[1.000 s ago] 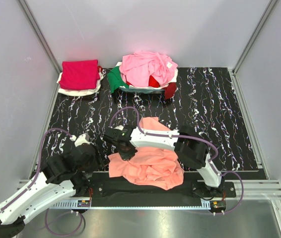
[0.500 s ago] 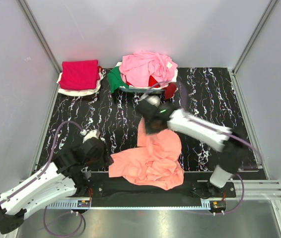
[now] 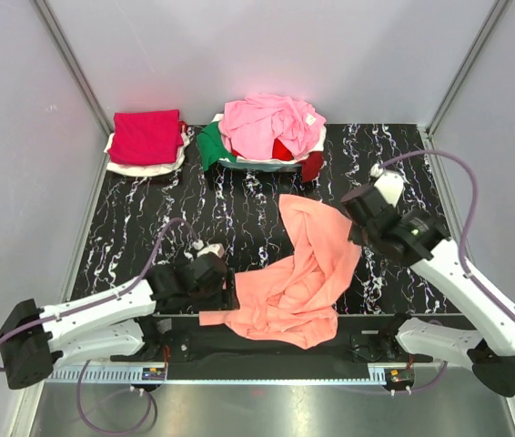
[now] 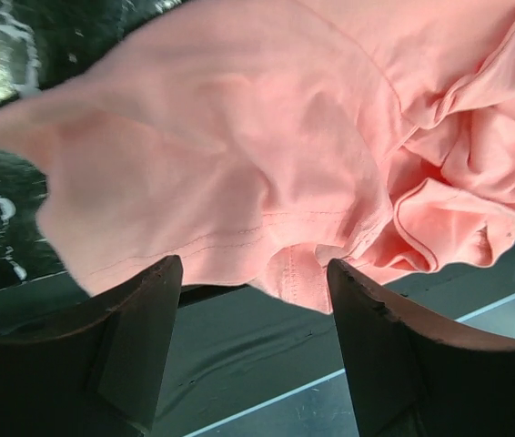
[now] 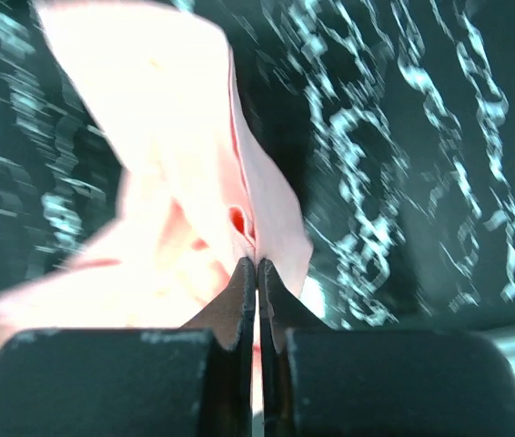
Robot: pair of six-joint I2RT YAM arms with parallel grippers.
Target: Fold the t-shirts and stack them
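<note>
My right gripper (image 5: pixel 257 291) is pinched tight on a fold of the salmon shirt (image 5: pixel 176 164), with the cloth caught right at the fingertips. In the top view that gripper (image 3: pixel 356 235) sits right of centre and holds the shirt's right edge up off the mat (image 3: pixel 394 182). From there the salmon shirt (image 3: pixel 298 273) runs as a twisted band toward the lower middle of the frame. Its bulk lies crumpled there, over the mat's near edge.

My left gripper (image 4: pixel 253 346) stands wide. Its two dark fingers (image 4: pixel 139 346) show in the lower corners of the wrist view, and the shirt's (image 4: pixel 267 137) stitched hem hangs just above the gap between them, not clamped. In the top view the left gripper (image 3: pixel 228 289) is low and left of centre, at the shirt's left edge.

At the top centre a loose heap holds a pink shirt (image 3: pixel 267 123) on top, a green one (image 3: pixel 210 146) at its left and a red one (image 3: pixel 282 148) showing beneath. At the upper left a folded crimson shirt (image 3: pixel 146 137) rests on a white one (image 3: pixel 144 168).
</note>
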